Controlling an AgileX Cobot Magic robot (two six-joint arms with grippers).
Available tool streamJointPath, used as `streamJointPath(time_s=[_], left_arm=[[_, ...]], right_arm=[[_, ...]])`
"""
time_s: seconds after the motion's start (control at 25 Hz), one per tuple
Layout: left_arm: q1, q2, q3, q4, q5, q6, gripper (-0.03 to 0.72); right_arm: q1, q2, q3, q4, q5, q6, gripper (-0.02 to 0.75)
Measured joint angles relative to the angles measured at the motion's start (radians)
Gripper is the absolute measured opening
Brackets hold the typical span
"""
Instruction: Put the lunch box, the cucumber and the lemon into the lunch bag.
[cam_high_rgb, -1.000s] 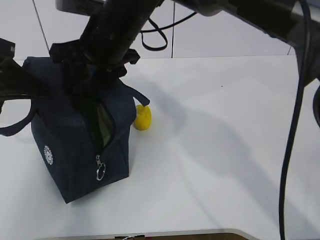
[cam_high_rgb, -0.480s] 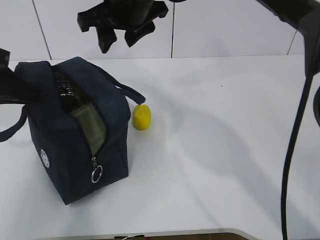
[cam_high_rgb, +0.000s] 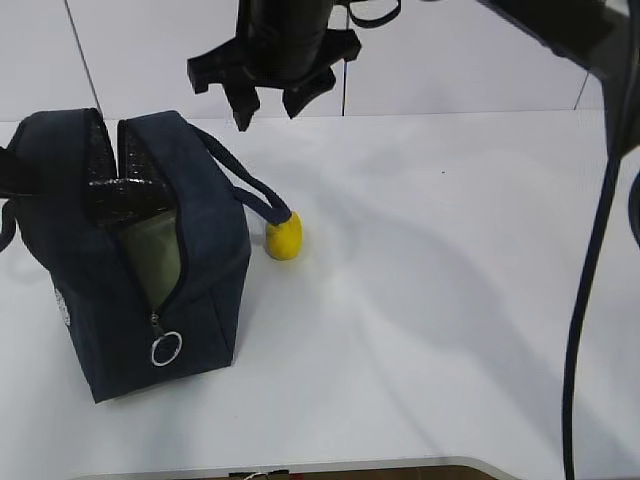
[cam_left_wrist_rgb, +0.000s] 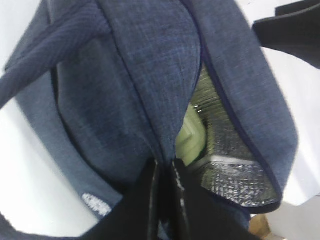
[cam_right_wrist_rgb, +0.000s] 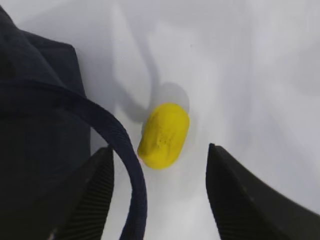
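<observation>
The navy lunch bag (cam_high_rgb: 190, 270) stands at the left with its top open. My left gripper (cam_left_wrist_rgb: 165, 172) is shut on the fabric edge of the opening. The lunch box's pale green lid (cam_high_rgb: 155, 255) shows inside the bag, also in the left wrist view (cam_left_wrist_rgb: 192, 135). A dark glossy shape (cam_high_rgb: 125, 190) above the lid may be the cucumber; I cannot tell it from the shaded lining. The lemon (cam_high_rgb: 284, 238) lies on the table beside the bag, under a loop handle (cam_right_wrist_rgb: 125, 150). My right gripper (cam_high_rgb: 270, 95) is open and empty, high above the lemon (cam_right_wrist_rgb: 164, 135).
The white table (cam_high_rgb: 450, 280) stretches to the right of the bag. The zipper's metal ring pull (cam_high_rgb: 165, 349) hangs on the bag's front end. Silver lining (cam_left_wrist_rgb: 235, 170) shows inside the bag. Black cables (cam_high_rgb: 585, 270) hang at the right edge.
My right gripper has moved right, above the lemon. The bag has shifted left and turned, its opening held wider by my left gripper.
</observation>
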Motion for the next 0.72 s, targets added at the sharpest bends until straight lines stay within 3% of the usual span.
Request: streamJointPath(time_s=[0.28, 0.72], left_arm=[[0.000, -0.026, 0.000, 0.084, 0.014, -0.052, -0.010], [0.000, -0.029, 0.000, 0.139, 0.008, -0.085, -0.010]], right_arm=[[0.000, 0.000, 0.095, -0.016, 0.000, 0.052, 0.466], [0.000, 0.021, 0.101, -0.076, -0.002, 0.082, 0.465]])
